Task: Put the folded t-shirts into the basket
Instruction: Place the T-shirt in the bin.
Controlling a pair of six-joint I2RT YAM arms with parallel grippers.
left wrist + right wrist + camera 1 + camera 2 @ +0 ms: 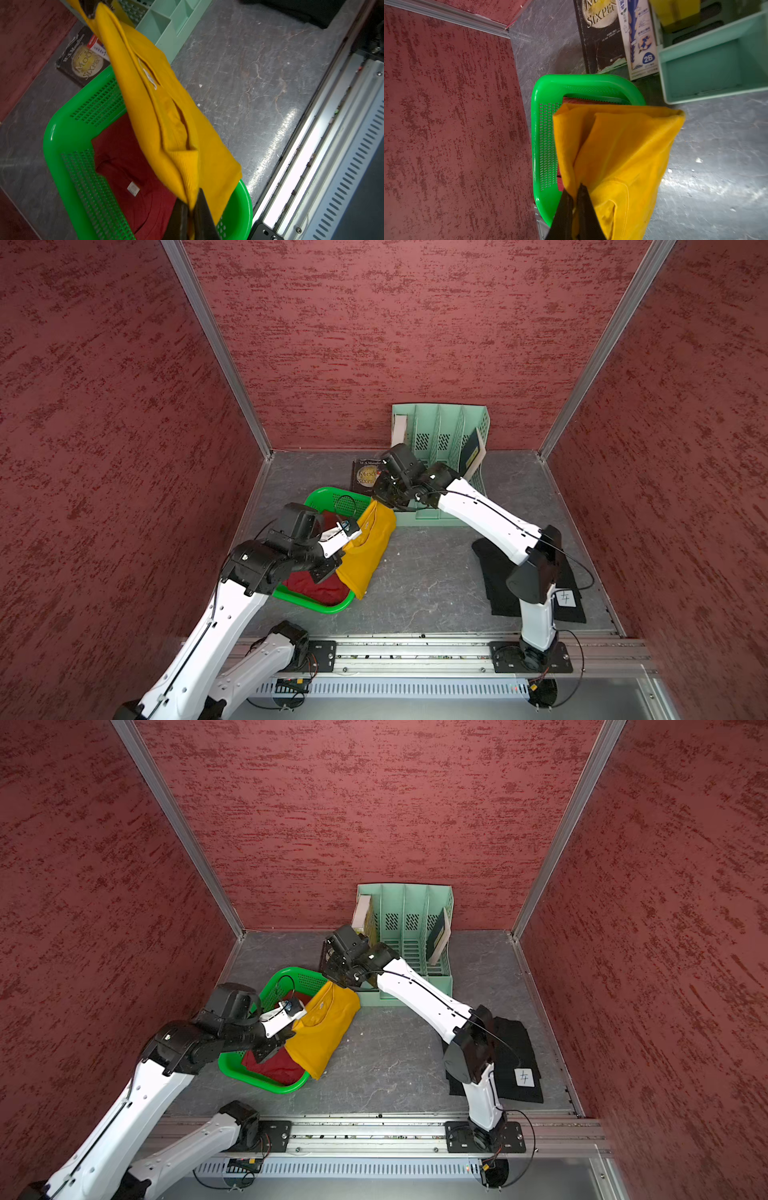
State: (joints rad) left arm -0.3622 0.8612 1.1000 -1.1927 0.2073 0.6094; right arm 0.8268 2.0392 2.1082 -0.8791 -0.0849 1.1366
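Top views: grey table (428, 572), green basket (328, 608) on its L side. Btwn both arms, mustard tee (368, 551) hangs stretched above basket, partly past its rim. At R, black tee (494, 589) lies flat, well apart. Inside basket: dark red tee (316, 587). L gripper (191, 199) & R gripper (574, 191) each clamped on mustard tee.

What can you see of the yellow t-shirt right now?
The mustard yellow t-shirt is a folded, cotton-looking knit with a ribbed collar and small white neck label showing. It is lifted, slung between the left gripper and right gripper, each shut on one end, sagging and creased. It hangs partly over the green basket, above the dark red t-shirt lying inside, and partly beyond its rim over the table. Whether it brushes the rim is unclear.
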